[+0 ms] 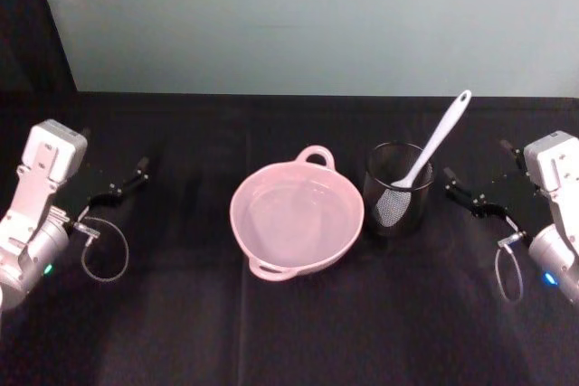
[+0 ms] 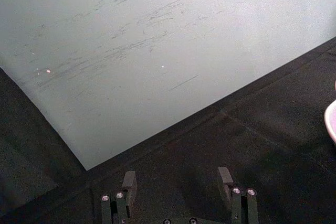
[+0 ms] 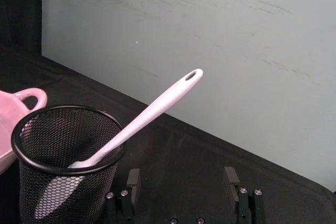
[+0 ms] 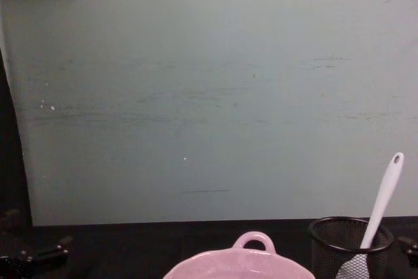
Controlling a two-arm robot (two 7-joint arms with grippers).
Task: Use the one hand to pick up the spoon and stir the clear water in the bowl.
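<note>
The left pincer (image 1: 129, 178) and right pincer (image 1: 460, 193) are sitting wide open over the black counter (image 1: 298, 332), before a pale-green wall (image 1: 298, 24).

spoon (image 3: 152, 110) in mesh cup (image 3: 92, 192), pincer (image 3: 181, 174) jaws apart

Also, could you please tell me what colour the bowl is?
The bowl is a glossy pale pink; the head view shows it best.
</note>
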